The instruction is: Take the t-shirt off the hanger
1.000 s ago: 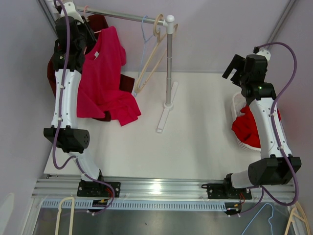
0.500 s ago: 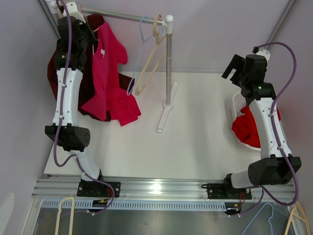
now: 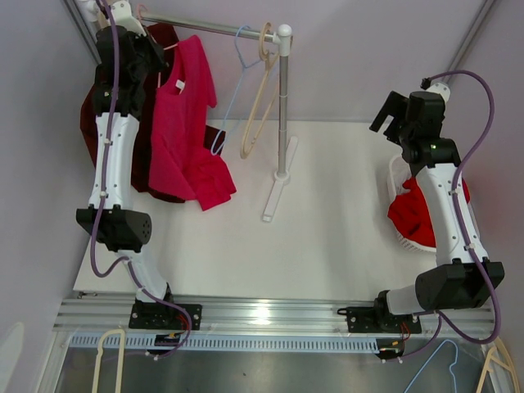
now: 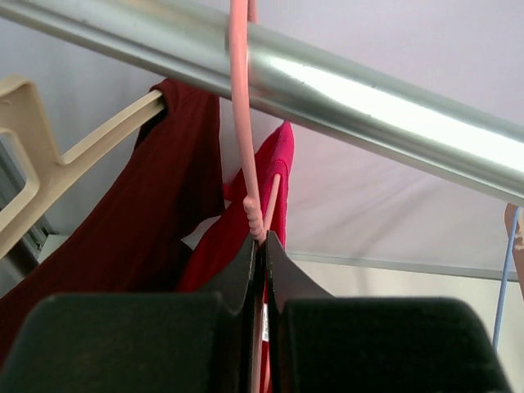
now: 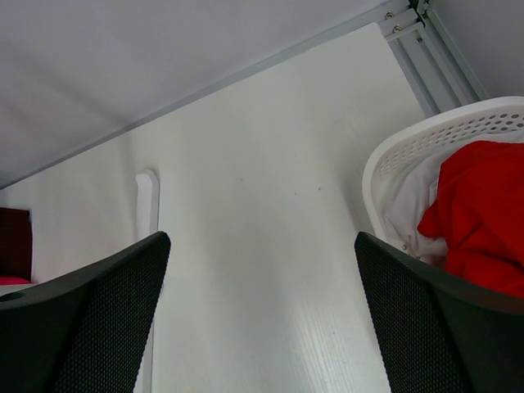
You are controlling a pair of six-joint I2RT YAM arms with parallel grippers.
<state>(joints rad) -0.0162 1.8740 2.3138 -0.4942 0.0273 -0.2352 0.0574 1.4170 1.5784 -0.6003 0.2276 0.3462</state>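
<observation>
A bright pink t-shirt [image 3: 187, 123] hangs on a pink wire hanger [image 4: 242, 131] hooked over the silver rail [image 3: 213, 29] at the far left. It also shows in the left wrist view [image 4: 274, 176]. My left gripper [image 3: 149, 59] is up at the rail and is shut on the neck of the pink hanger, just under its hook. My right gripper [image 3: 391, 110] is open and empty, held high over the table's right side, far from the rack.
A dark red garment [image 3: 147, 155] on a cream hanger [image 4: 49, 164] hangs left of the pink shirt. Empty blue [image 3: 233, 90] and cream [image 3: 260, 98] hangers hang near the rack post [image 3: 282, 106]. A white basket [image 3: 399, 205] with red clothes stands at the right.
The pink t-shirt and its hanger have swung a little. The empty hangers swayed. The right arm has barely moved.
</observation>
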